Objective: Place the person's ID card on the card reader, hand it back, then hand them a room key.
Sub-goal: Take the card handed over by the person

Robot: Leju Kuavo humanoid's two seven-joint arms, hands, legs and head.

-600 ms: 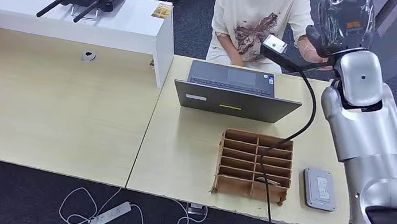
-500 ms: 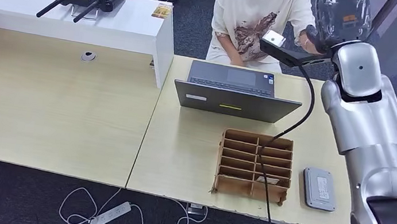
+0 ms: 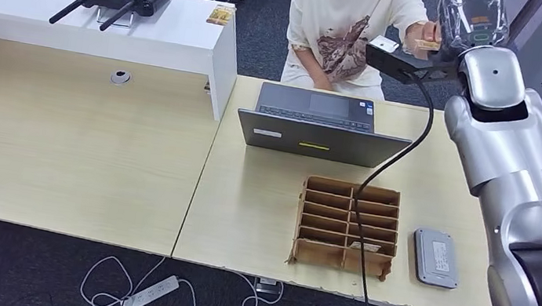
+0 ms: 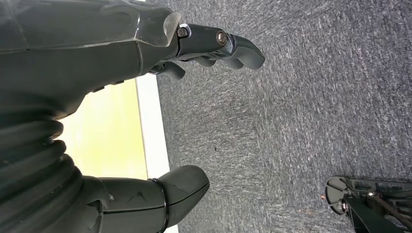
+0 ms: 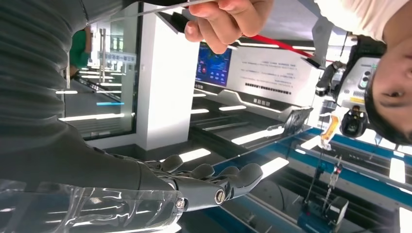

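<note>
While it hangs low beside the worktop's edge over grey carpet, the left robot hand holds nothing, its dark fingers loosely curled and well apart from the thumb.

On the near right of the worktop lies the grey card reader, flat and bare on top. Just beside it, toward the robot's left, stands a brown cardboard organiser with two columns of slots; a pale card lies in one of the lower right-hand slots. A black cable hangs down across the organiser. Behind it sits an open laptop, its keyboard turned toward the far side.

Beyond the laptop a person in a cream shirt sits facing the robot. The person's hand is raised and pinches the ID card. The right arm reaches up to it, and the right robot hand is spread open and empty, fingers stretched out. In the right wrist view the ID card shows edge-on in the person's fingers, apart from the robot's fingers.
</note>
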